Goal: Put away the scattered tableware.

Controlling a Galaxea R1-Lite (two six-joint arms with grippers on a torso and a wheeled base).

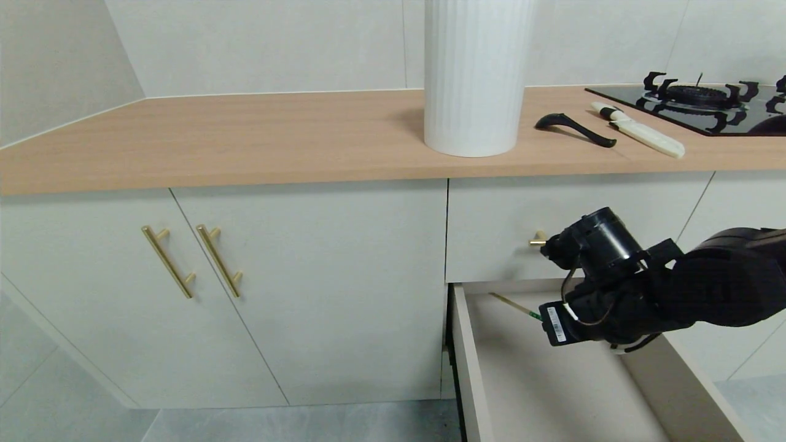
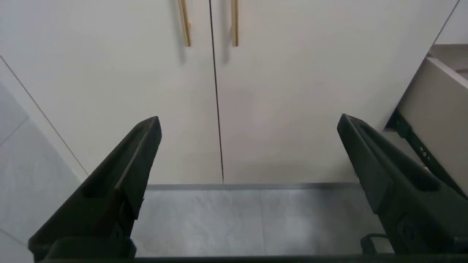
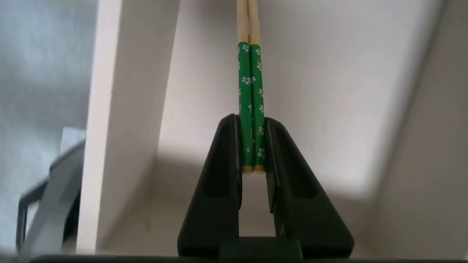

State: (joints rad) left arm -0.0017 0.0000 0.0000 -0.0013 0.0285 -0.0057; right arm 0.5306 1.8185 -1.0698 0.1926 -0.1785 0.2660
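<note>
A pair of wooden chopsticks point(image 1: 514, 304) with green patterned ends is held over the open drawer point(image 1: 470, 356) below the counter. My right gripper point(image 1: 548, 319) is shut on their green ends, and the sticks point toward the drawer's back. In the right wrist view the chopsticks point(image 3: 250, 88) sit pinched between the two black fingers point(image 3: 219, 168), above the drawer's pale floor. On the counter lie a black spoon point(image 1: 574, 127) and a cream-handled knife point(image 1: 645, 135). My left gripper point(image 2: 248, 124) hangs open and holds nothing, low in front of the cabinet doors point(image 2: 219, 88).
A tall white ribbed container point(image 1: 476, 73) stands on the wooden counter point(image 1: 245, 135). A black gas hob point(image 1: 706, 104) is at the far right. Two cabinet doors with gold bar handles point(image 1: 166, 261) are left of the drawer. A closed drawer front with a gold bar handle point(image 1: 538, 239) sits above the open one.
</note>
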